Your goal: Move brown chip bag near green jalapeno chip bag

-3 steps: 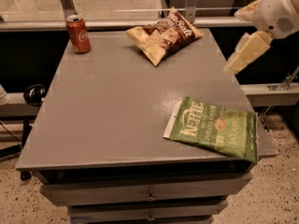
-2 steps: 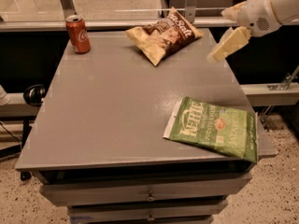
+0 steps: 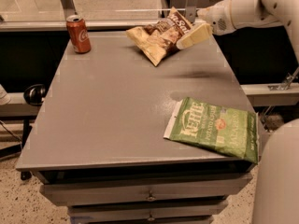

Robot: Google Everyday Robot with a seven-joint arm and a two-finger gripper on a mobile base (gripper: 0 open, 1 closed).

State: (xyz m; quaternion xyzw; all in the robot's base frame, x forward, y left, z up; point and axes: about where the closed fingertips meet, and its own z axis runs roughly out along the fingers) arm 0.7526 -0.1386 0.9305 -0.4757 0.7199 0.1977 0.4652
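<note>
The brown chip bag (image 3: 156, 40) lies puffy and crumpled at the far middle of the grey table (image 3: 107, 111), tan with a dark brown panel. The green jalapeno chip bag (image 3: 214, 127) lies flat at the near right corner, partly over the table's right edge. My gripper (image 3: 192, 35) reaches in from the upper right on a white arm (image 3: 243, 10) and sits at the brown bag's right end, close to it or touching it. The two bags are well apart.
A red soda can (image 3: 78, 33) stands upright at the far left corner. A metal rail and post (image 3: 65, 1) run behind the table. Drawers (image 3: 149, 195) sit below the tabletop. Part of my white body (image 3: 278, 176) fills the lower right.
My gripper has moved left from beyond the table's right edge to the brown chip bag's right end. Both bags and the can have stayed in place.
</note>
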